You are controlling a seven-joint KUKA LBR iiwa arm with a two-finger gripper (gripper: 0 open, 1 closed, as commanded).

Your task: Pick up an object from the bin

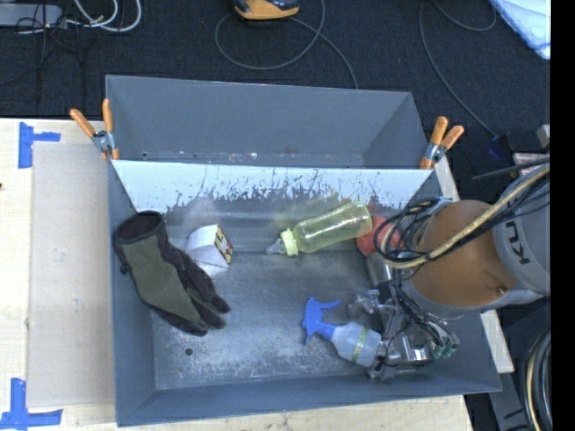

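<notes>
Camera view from above: the gripper [391, 353] sits low in the near right corner of the bin [260, 128], against the clear body of a spray bottle [346, 335] with a blue trigger (whether it is spread or clamped cannot be told). Farther off lie a yellowish squeeze bottle [328, 227], a small white box and a dark glove [166, 272]. The pick appears to be at the grasp stage; the next move calls for a firm hold, then a straight lift.
</notes>
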